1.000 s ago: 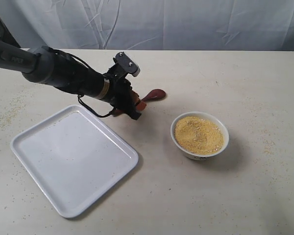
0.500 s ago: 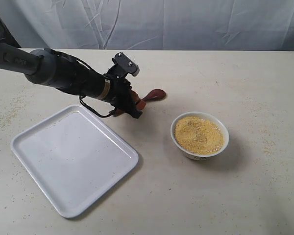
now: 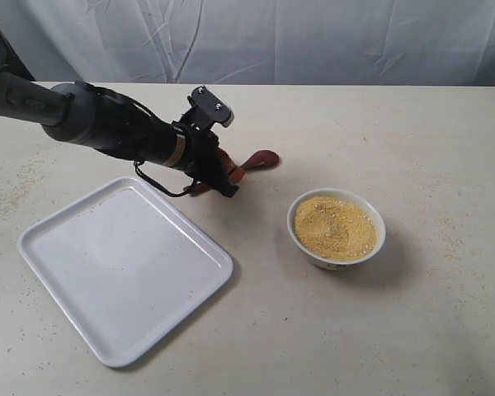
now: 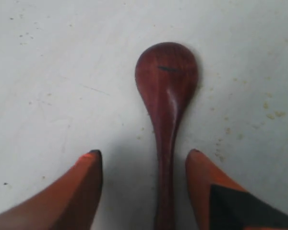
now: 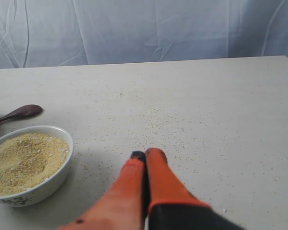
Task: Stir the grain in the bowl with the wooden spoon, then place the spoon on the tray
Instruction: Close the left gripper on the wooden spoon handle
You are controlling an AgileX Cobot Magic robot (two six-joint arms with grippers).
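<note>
The dark reddish-brown wooden spoon [image 3: 256,159] lies flat on the table behind the tray and to the left of the bowl. My left gripper [image 3: 222,177] is low over its handle and open. In the left wrist view the spoon's handle [image 4: 165,163] runs between the two orange fingers [image 4: 86,184], nearer one of them, with a gap on each side. The white bowl [image 3: 337,229] holds a heap of yellow grain [image 3: 334,226]. The white tray [image 3: 122,266] lies at the front left. My right gripper [image 5: 145,155] is shut on nothing above bare table, and the exterior view does not show it.
Loose grains speckle the tabletop around the bowl [image 5: 24,165] and near the left edge. A white cloth backdrop hangs behind the table. The left arm stretches in from the far left above the tray's back corner.
The left gripper has shifted slightly back and left along the spoon's handle. Spoon, bowl and tray have not moved.
</note>
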